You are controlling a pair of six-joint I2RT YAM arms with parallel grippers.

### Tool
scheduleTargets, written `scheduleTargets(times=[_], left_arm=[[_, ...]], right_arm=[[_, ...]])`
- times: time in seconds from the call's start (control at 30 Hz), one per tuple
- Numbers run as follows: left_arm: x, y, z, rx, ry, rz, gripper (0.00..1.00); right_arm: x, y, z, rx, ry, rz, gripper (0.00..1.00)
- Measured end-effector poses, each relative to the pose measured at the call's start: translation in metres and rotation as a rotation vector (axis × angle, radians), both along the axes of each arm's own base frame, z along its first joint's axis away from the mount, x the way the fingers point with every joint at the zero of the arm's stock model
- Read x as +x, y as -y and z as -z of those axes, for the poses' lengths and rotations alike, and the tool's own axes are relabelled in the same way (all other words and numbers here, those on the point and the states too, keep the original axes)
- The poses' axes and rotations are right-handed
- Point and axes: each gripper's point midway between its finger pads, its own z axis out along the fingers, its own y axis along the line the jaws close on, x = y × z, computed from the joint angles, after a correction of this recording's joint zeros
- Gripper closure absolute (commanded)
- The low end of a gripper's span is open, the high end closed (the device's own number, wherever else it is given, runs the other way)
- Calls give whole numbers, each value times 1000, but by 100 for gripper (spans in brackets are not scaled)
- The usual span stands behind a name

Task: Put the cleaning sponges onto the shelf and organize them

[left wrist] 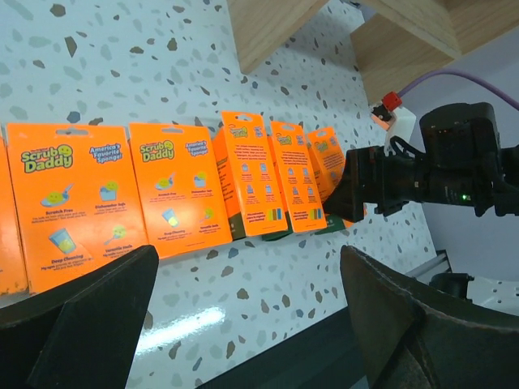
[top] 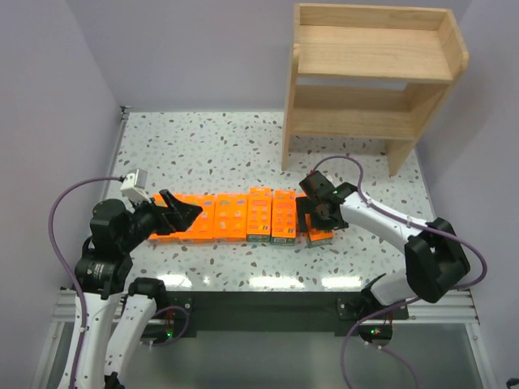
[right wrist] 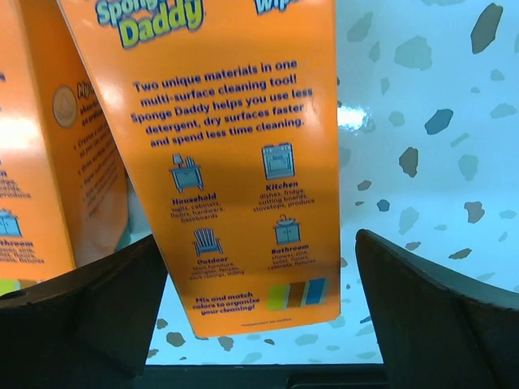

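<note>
Cleaning sponges (top: 243, 217) in a row — right tool (top: 317, 217) over rightmost.

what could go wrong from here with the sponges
1. The right end effector hangs open over the end pack with its neighbour close alongside; closing might catch or tip both.
2. The shelf stands far right, so the left end effector, open at the other end of the row, may cross the right arm's path.
</note>
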Motion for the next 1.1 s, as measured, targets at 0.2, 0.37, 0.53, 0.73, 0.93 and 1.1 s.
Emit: scheduleTargets(times=[0.2, 0.37, 0.53, 0.73, 0.93, 1.1], left_arm=[[-2, 4, 7, -12, -25, 18, 0], [-3, 6, 11, -14, -35, 26, 0], [-4, 7, 15, -13, -46, 33, 0], [-4, 8, 15, -12, -46, 37, 0], [-3, 9, 16, -13, -42, 42, 0], [-3, 10, 20, -11, -52, 47, 0]], right_arm=[[-22, 8, -3, 53, 26, -53, 1], [-21, 7, -6, 66, 43, -64, 2], [-20, 6, 4, 53, 21, -64, 9], [-13, 0, 1, 103, 81, -49, 16], [-15, 0, 4, 128, 102, -27, 14], [-17, 1, 10, 130, 99, -3, 35]])
